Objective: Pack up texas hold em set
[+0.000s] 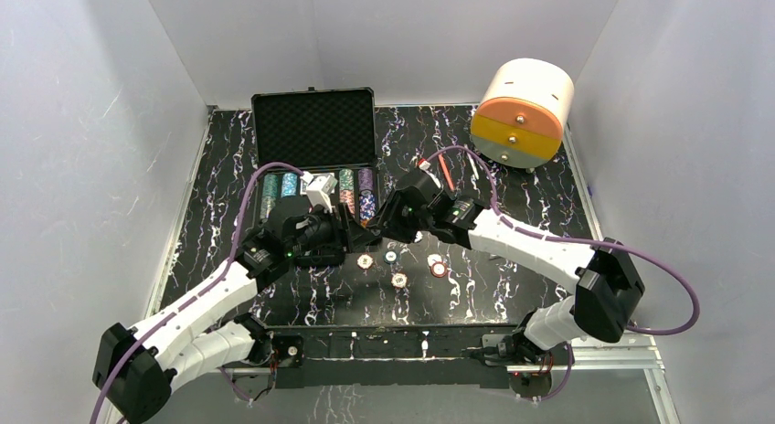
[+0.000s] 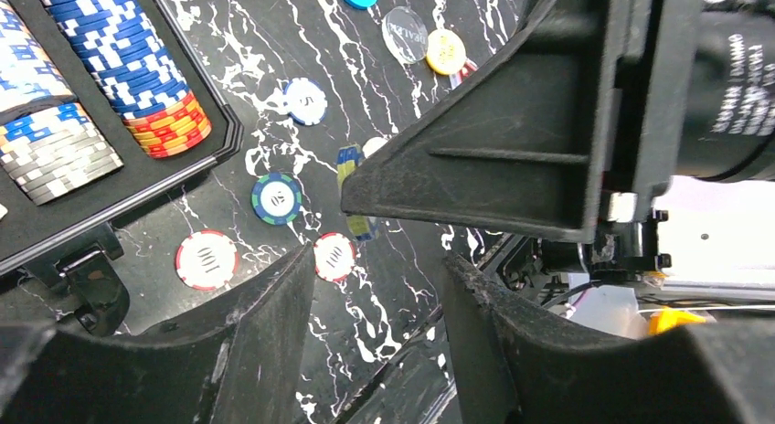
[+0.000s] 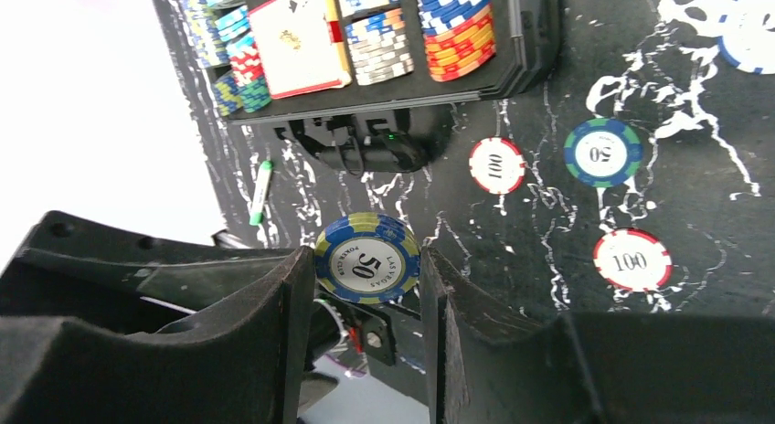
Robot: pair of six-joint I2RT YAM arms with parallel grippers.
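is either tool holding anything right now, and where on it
The right tool pinches a blue 50 chip by opposite points of its rim, face towards the wrist camera. The left tool is open and holds nothing.

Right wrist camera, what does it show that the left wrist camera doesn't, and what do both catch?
Only right wrist: a card deck in the case and a green-tipped pen. Only left wrist: a clear disc and a yellow disc. Both: the case's chip rows, red-and-white 100 chips, and the blue chip pinched in the right gripper.
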